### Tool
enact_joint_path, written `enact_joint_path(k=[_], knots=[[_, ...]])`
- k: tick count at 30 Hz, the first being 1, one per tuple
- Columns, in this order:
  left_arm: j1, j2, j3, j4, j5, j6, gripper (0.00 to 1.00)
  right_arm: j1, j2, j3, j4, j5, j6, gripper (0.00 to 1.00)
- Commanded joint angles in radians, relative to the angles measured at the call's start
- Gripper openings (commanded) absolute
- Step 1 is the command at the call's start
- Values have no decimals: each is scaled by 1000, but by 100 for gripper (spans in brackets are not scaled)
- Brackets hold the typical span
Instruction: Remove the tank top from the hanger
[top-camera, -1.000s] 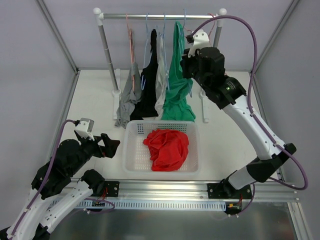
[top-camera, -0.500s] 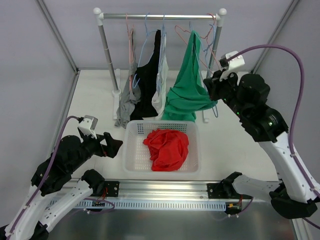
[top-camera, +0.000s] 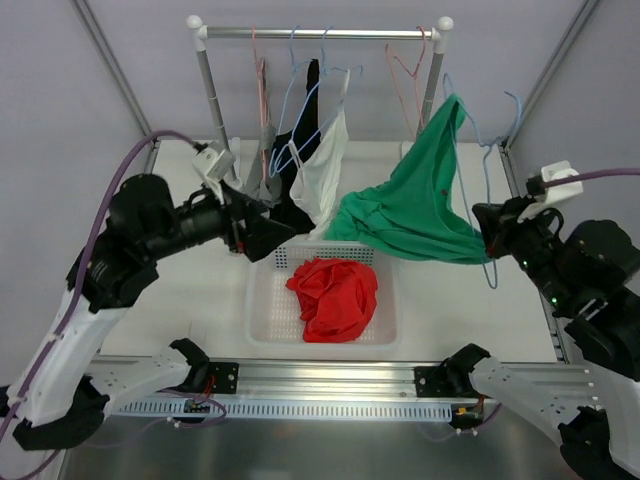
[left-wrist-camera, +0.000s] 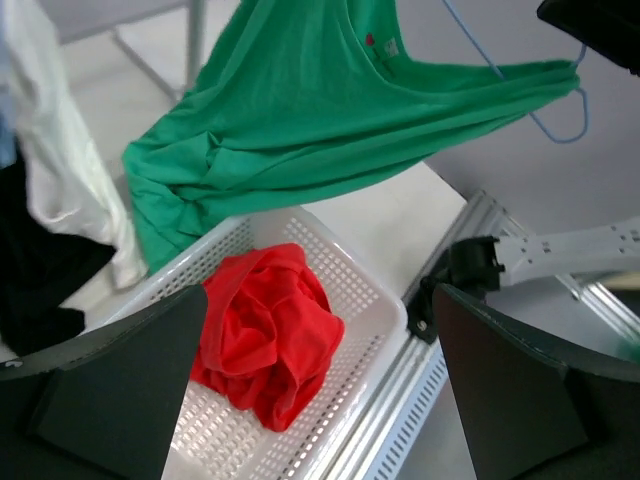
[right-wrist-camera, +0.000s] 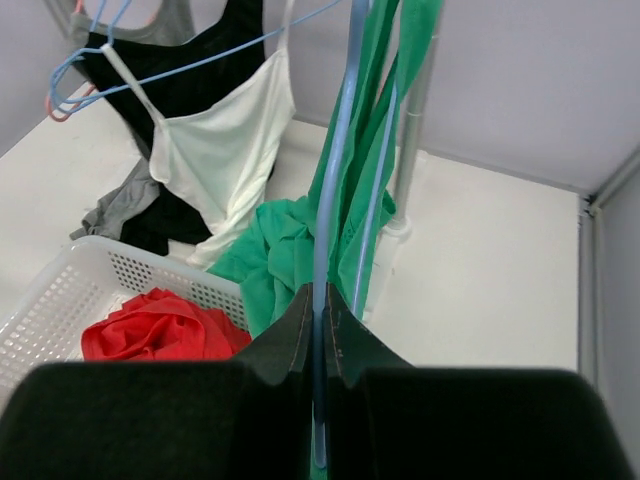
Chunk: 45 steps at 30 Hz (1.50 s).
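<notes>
Enclosure: white table (top-camera: 190, 200) closed in by three plain pale grey-lilac panels, namely back wall (top-camera: 150, 50), left wall (top-camera: 50, 150) and right wall (top-camera: 600, 100). Aluminium struts rise from the far corners, left strut (top-camera: 115, 70) and right strut (top-camera: 548, 72). A metal garment rack (top-camera: 215, 110) stands along the far edge. Slotted aluminium rail (top-camera: 330, 375) runs along the near edge, with a dull reflective metal sheet (top-camera: 330, 450) below it. Light is even and diffuse; shadows are soft.

Tank top (top-camera: 410, 212): matt cloth; hanger (right-wrist-camera: 327, 200): smooth thin wire; basket (top-camera: 262, 300): perforated matt plastic.
</notes>
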Motion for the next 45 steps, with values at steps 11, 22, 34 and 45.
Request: enact_joint_path(k=[11, 22, 34, 45], knots=[[-341, 666, 636, 125, 22, 177, 99, -3, -226, 44, -239, 56, 110, 0], [-405, 1061, 972, 322, -46, 201, 99, -3, -281, 137, -408, -153, 182, 0], [-414, 1148, 935, 441, -62, 172, 66, -5, -291, 194, -466, -235, 189, 0], [-414, 1142, 941, 517, -130, 103, 0, -3, -252, 301, -595, -91, 164, 0]])
